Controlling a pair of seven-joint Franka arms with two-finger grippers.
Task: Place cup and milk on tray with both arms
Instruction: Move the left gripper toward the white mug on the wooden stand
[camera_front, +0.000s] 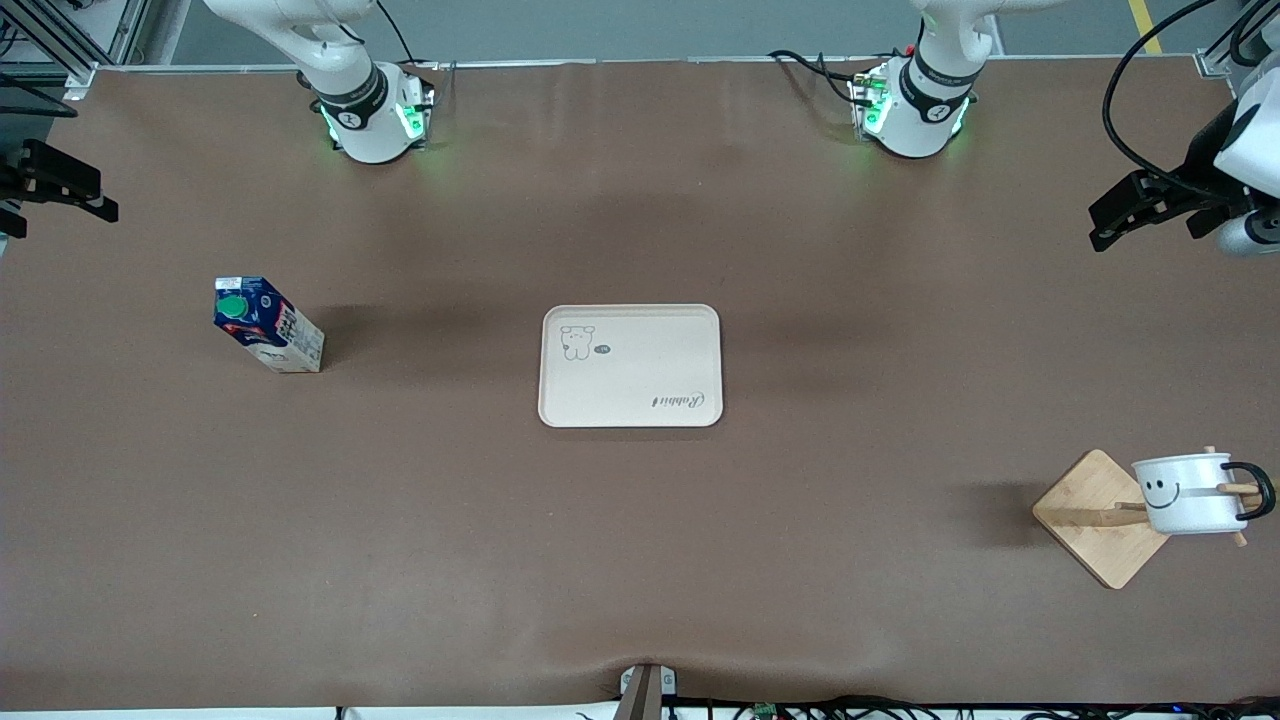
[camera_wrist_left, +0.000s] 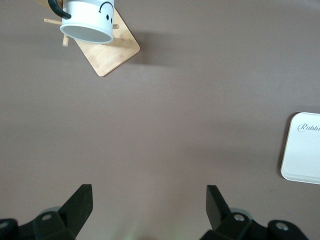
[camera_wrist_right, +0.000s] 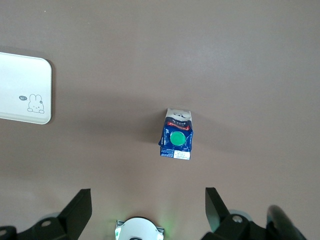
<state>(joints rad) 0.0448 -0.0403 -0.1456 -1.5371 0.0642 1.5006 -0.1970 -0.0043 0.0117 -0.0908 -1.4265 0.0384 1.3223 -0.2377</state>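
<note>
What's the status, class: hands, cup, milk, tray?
Left hand, right hand open, raised. Cup hung on wooden stand. Milk upright on table. Tray bare. No obstruction.

A brown-covered bench carries everything. The beige tray lies flat at its centre. The milk stands upright on the bench at nine o'clock from the tray. A square wooden stand base rests on the bench at four o'clock from the tray, well apart.
</note>
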